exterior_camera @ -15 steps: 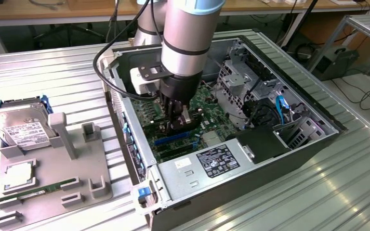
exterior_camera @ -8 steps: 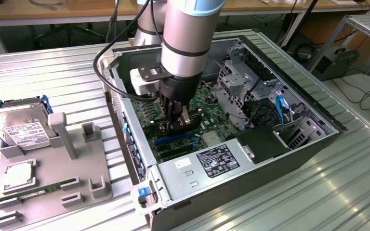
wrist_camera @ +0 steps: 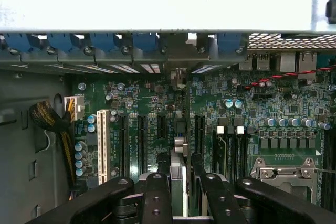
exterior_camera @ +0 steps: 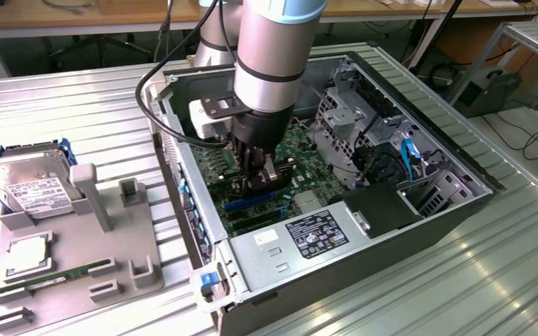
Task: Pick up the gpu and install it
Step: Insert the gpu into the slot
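The arm reaches down into the open computer case [exterior_camera: 456, 183], which lies on its side on the ribbed metal table [exterior_camera: 64, 112]. The gripper [exterior_camera: 256, 183] hangs low over the green motherboard [exterior_camera: 297, 150], right above the row of expansion slots.

In the wrist view the gripper [wrist_camera: 181, 182] holds the gpu [wrist_camera: 180, 129] edge-on. The card shows there as a thin dark strip running from between the black fingers [wrist_camera: 157, 198] toward the rear wall of the case, with a small silvery part near its middle. The fingers are drawn in close on either side of the card's upper edge and grip it. The card stands upright over the motherboard [wrist_camera: 273, 103], lined up between two of the long black slots [wrist_camera: 142, 142]. Whether its lower edge is already seated in a slot cannot be told.

Along the rear wall sit blue clips [wrist_camera: 102, 43] above the bracket openings.

On the exterior view's left, a grey holder tray [exterior_camera: 110, 238] rests on the table. It carries a hard drive [exterior_camera: 31, 185] with a white label, a processor chip [exterior_camera: 28, 253] and a green memory stick [exterior_camera: 54, 278].
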Controlling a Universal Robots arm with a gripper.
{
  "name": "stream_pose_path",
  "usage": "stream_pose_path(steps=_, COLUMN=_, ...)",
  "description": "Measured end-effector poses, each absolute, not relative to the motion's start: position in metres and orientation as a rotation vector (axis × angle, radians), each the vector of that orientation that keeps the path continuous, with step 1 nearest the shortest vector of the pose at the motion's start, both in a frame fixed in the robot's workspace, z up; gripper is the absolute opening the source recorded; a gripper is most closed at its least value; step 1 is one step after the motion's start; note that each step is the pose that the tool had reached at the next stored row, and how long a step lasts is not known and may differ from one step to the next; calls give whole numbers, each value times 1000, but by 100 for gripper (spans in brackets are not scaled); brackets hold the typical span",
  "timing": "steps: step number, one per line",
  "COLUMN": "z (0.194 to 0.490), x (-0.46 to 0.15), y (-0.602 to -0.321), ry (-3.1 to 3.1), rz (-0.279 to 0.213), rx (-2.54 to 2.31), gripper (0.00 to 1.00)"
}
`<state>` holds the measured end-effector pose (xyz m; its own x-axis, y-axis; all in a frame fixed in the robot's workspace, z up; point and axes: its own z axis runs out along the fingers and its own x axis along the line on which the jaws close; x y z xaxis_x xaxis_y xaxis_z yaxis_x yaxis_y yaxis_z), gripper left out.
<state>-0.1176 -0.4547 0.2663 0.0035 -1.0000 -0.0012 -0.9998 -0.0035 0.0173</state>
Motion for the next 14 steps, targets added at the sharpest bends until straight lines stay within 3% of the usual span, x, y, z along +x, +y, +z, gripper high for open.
stream_pose_path(steps=14, z=266, x=-118, y=-455, ry=-2222, rz=-21, rx=2205, gripper=27)
